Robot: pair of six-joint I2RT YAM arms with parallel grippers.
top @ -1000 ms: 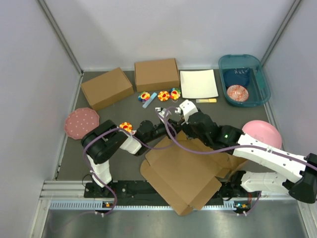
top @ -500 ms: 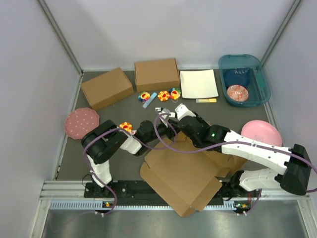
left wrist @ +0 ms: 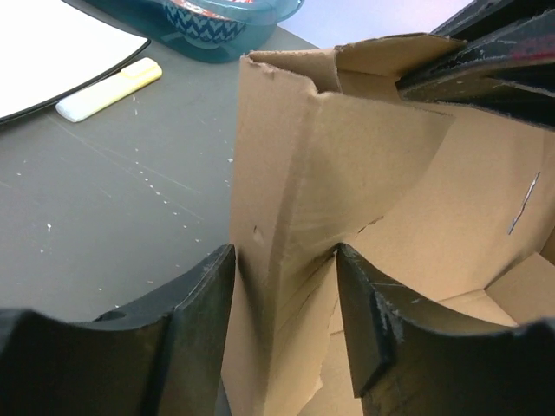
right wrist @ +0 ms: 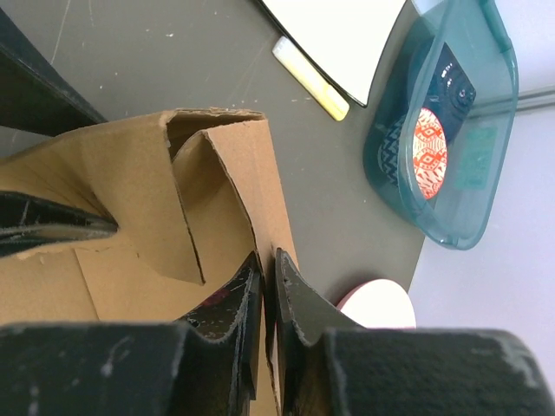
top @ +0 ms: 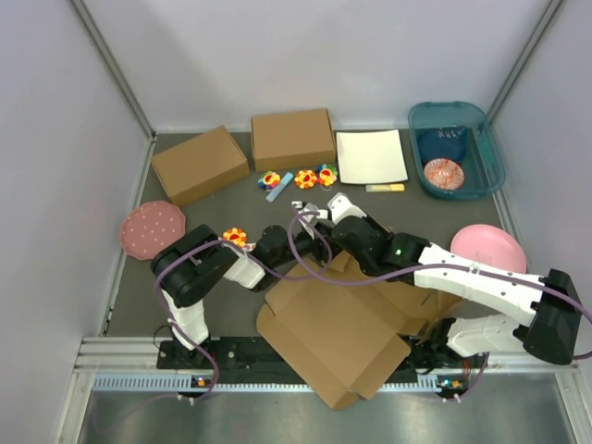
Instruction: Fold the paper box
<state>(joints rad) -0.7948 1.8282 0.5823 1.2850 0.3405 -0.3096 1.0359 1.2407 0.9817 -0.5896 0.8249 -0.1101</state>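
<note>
Raising the far flaps; the fold looks barely begun.
The box (top: 338,333) lies mostly flat at the near edge of the table (top: 425,217). My right gripper (right wrist: 267,273) seems pinched on a flap edge. My left gripper (left wrist: 284,269) straddles a raised flap, and I can't tell if it grips. Next I'd crease the flap inward.

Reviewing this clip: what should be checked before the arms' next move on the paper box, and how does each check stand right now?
1. Right gripper pinched on a paper box flap: ok.
2. Left gripper straddles a raised flap; firm hold: cannot tell.
3. Box wholly on the table: not ok, near corner overhangs the front rail.
4. Walls folded up: not ok, sheet mostly flat.
5. Flower toys clear of the sheet: ok.
</note>
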